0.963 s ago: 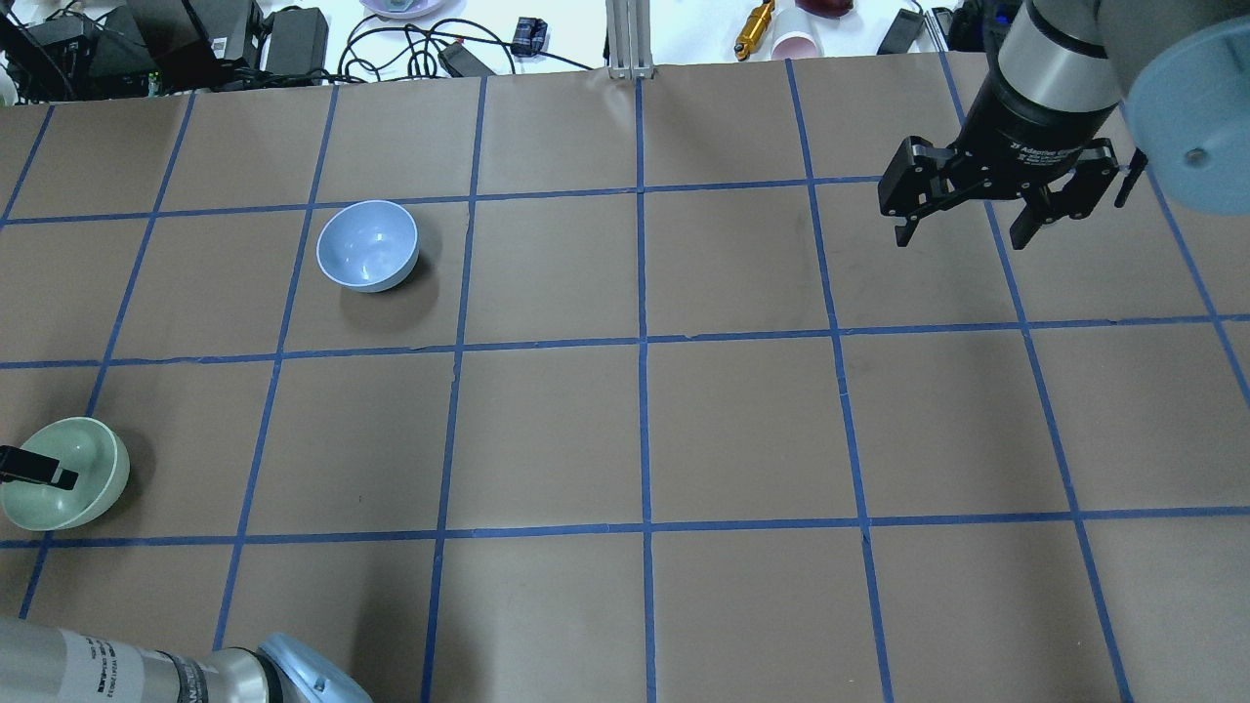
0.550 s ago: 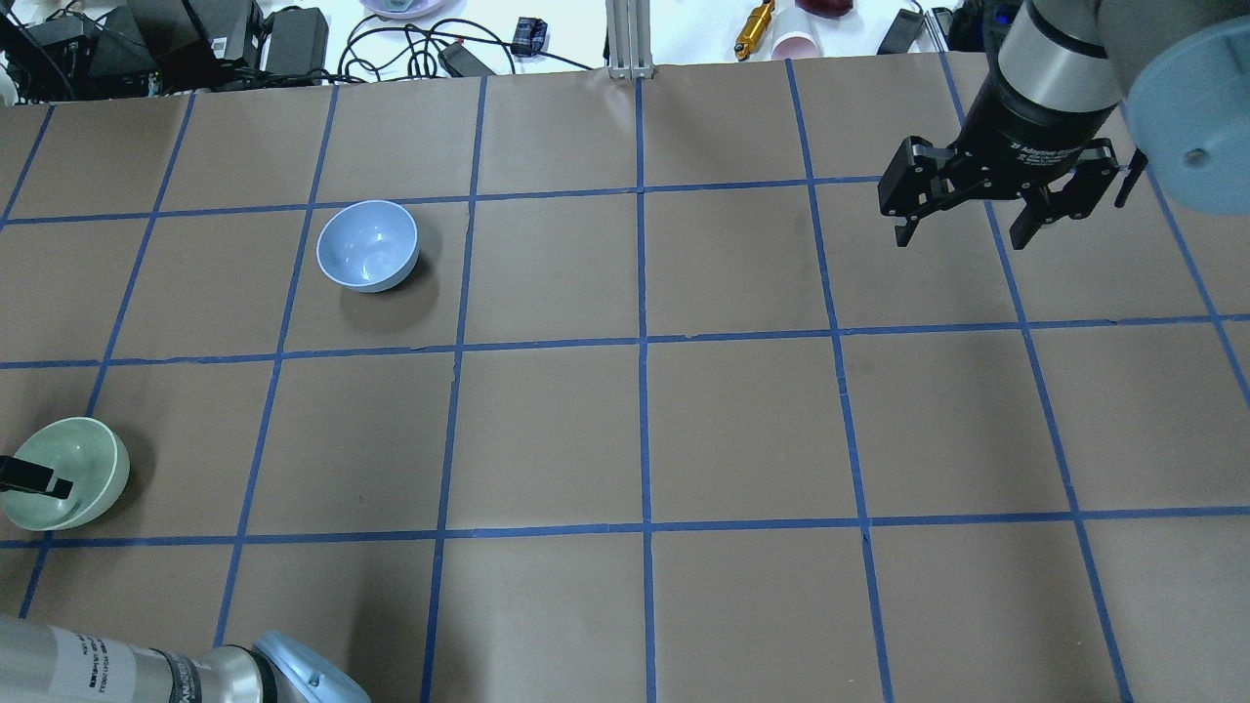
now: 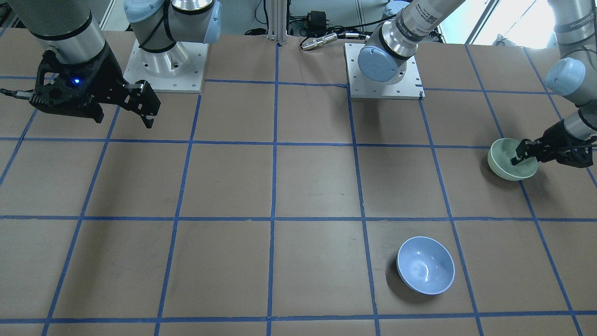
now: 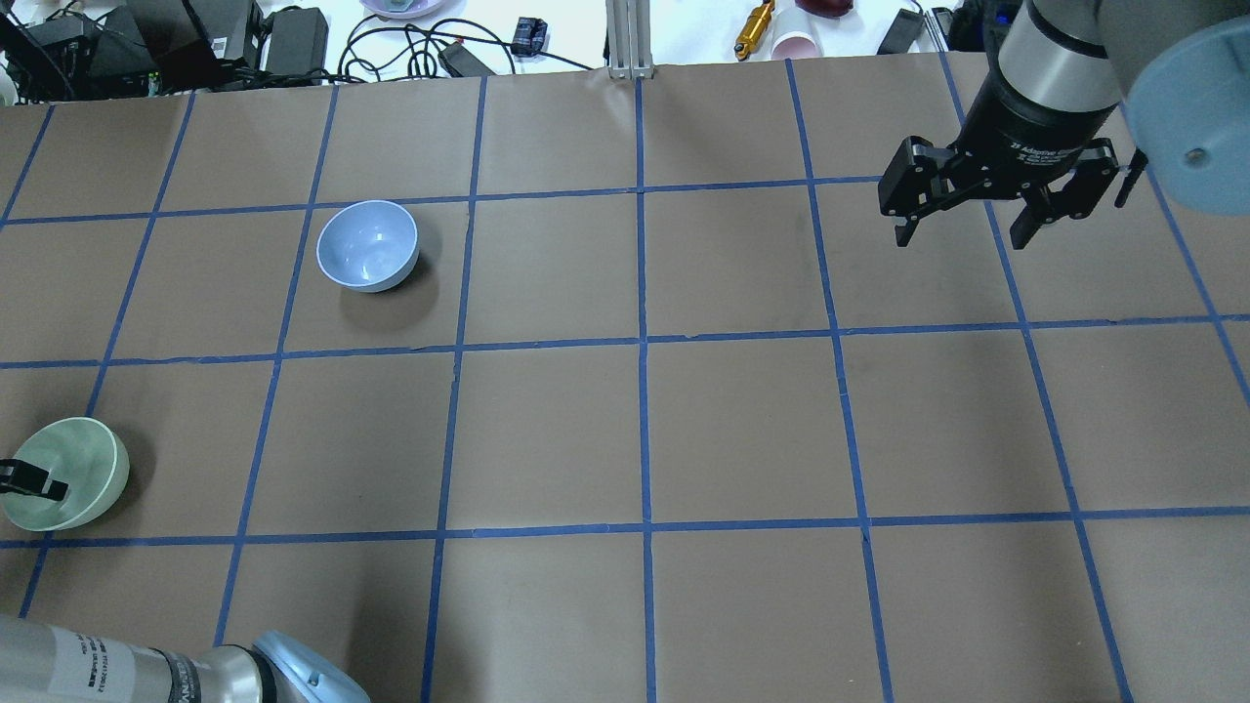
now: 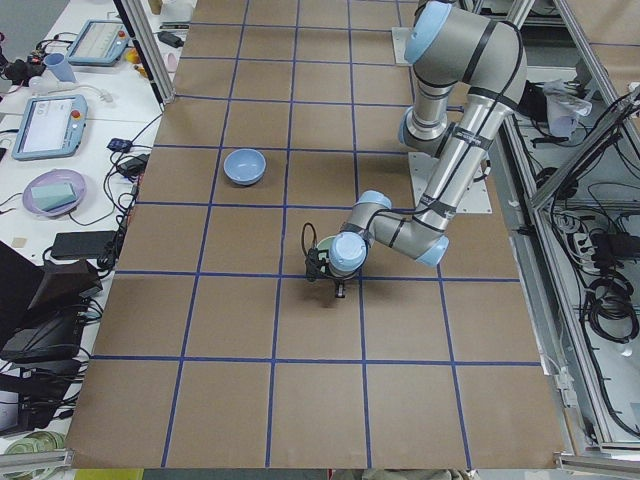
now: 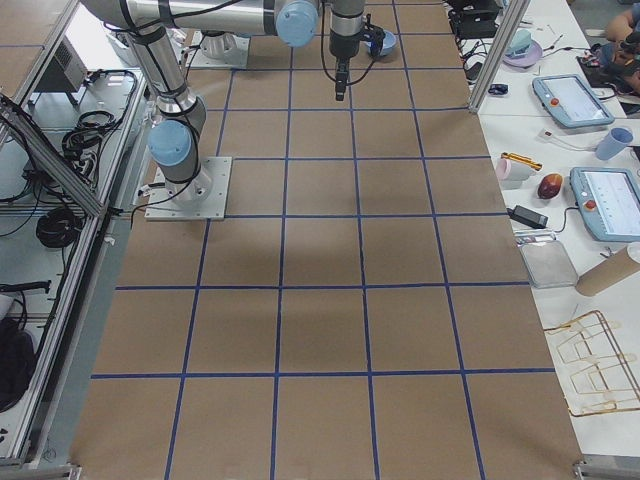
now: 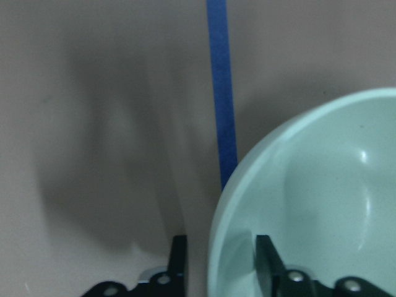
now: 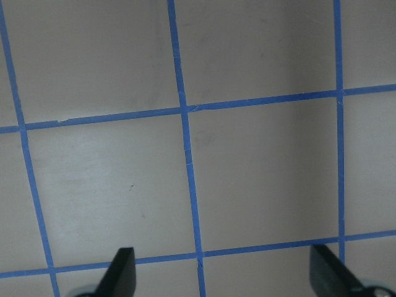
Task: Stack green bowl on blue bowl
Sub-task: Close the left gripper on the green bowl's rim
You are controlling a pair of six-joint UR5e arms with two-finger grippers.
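Note:
The green bowl point(image 4: 86, 467) sits at the table's left edge; it also shows in the front view point(image 3: 506, 164) and fills the lower right of the left wrist view point(image 7: 322, 198). My left gripper point(image 7: 219, 250) straddles its rim, one finger outside and one inside. The jaws are narrowed, with a small gap still showing on each side of the rim. The gripper also shows in the front view point(image 3: 521, 156). The blue bowl point(image 4: 368, 244) stands upright and empty further back point(image 3: 425, 265). My right gripper point(image 4: 962, 236) hangs open and empty above the far right of the table.
The table point(image 4: 645, 430) is brown paper with a grid of blue tape. Cables, power bricks and small items lie beyond its far edge point(image 4: 293, 39). The arms' base plates point(image 3: 382, 70) stand at the robot's side of the table.
The left gripper's inner finger has shifted a little toward the bowl's left rim. The green bowl, blue bowl and right arm have not moved.

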